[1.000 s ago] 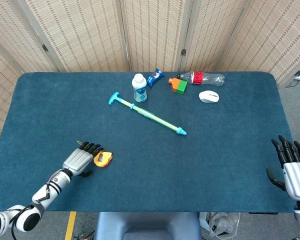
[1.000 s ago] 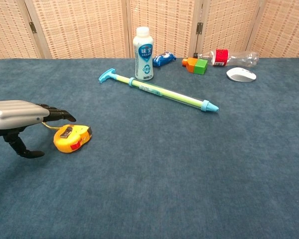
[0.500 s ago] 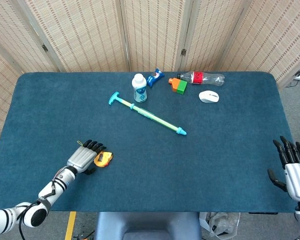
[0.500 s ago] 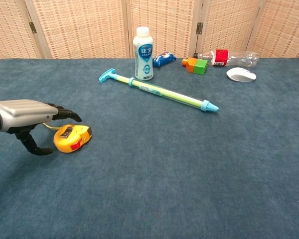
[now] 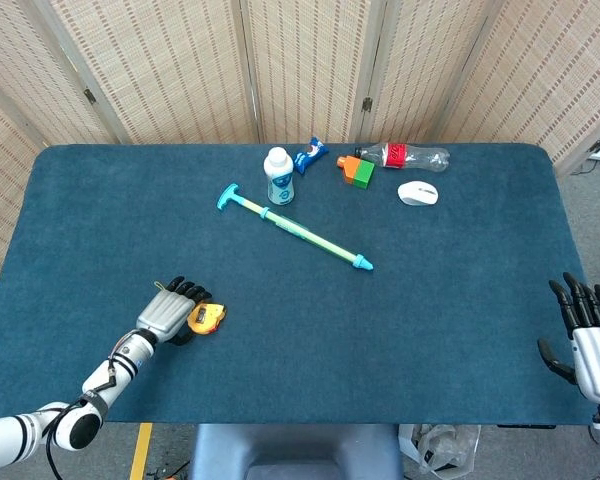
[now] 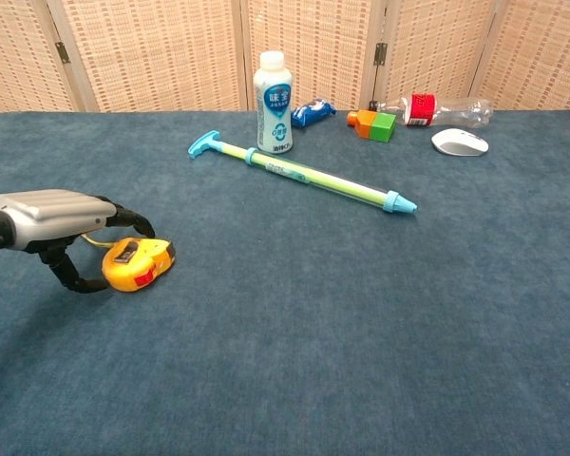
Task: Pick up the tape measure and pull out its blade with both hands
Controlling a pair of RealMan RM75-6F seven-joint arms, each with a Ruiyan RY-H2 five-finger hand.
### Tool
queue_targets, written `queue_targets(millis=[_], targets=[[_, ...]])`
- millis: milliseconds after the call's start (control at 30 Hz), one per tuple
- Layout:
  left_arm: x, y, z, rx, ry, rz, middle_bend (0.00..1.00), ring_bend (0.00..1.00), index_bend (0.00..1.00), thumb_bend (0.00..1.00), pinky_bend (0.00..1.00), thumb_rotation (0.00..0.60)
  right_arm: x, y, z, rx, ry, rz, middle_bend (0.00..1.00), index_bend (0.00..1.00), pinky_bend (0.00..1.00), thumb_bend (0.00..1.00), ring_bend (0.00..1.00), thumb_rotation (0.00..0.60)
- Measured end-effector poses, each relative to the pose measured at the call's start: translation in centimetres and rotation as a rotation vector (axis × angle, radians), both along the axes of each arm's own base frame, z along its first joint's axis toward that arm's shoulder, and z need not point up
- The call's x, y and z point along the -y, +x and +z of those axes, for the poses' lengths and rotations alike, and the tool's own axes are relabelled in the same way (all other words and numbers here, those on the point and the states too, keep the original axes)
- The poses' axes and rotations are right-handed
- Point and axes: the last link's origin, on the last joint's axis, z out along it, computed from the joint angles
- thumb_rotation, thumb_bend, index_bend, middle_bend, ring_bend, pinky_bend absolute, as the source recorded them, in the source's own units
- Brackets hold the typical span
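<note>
Head view: dark teal felt-like tabletop [image 5: 450, 300], woven rattan screen panels [image 5: 180, 70] behind. Left hand [image 5: 170, 315], silver back w/ black fingers, sits low on the cloth, fingers curved toward the yellow tape measure [image 5: 206, 318] just to its right; holding nothing. Right hand [image 5: 588, 335] at the table's near right edge, fingers spread upright, empty.

Chest view: left hand [image 6: 57, 223], fingers arched over the rounded yellow-and-red tape measure [image 6: 138, 263] (contact can't be told). Well beyond the hand: white milk bottle [image 6: 273, 103], slim green-blue water squirter [image 6: 304, 176], white mouse [image 6: 459, 142].
</note>
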Motion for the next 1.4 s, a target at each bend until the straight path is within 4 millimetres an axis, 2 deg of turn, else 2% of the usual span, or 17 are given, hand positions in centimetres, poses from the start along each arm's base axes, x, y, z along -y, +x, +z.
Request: queue_targets(millis=[267,800,1133,1400], targets=[[0.07,-0.14,-0.05,0.01,0.015,0.008,0.24,0.17,0.23,0.36,0.01,0.6,-0.05,-0.01,-0.04,-0.002,0.003,-0.003,0.04,0.01,0.0,0.38,0.07,0.6],[0.56,0.46,-0.65,0.031,0.005,0.018,0.25,0.18,0.23,0.36,0.02,0.6,-0.3,-0.08,-0.04,-0.003,0.001,-0.012,0.05,0.01,0.0,0.38,0.07,0.6],[0.11,0.26,-0.86,0.03,0.048,0.031,0.31,0.23,0.31,0.36,0.05,0.6,-0.28,-0.05,0.0,-0.004,0.001,-0.012,0.05,0.02,0.0,0.38,0.07,0.6],[-0.16,0.45,-0.87,0.063,0.078,0.018,0.41,0.32,0.42,0.36,0.12,0.6,-0.02,0.24,-0.13,-0.007,0.008,0.003,0.06,0.03,0.0,0.38,0.07,0.6]])
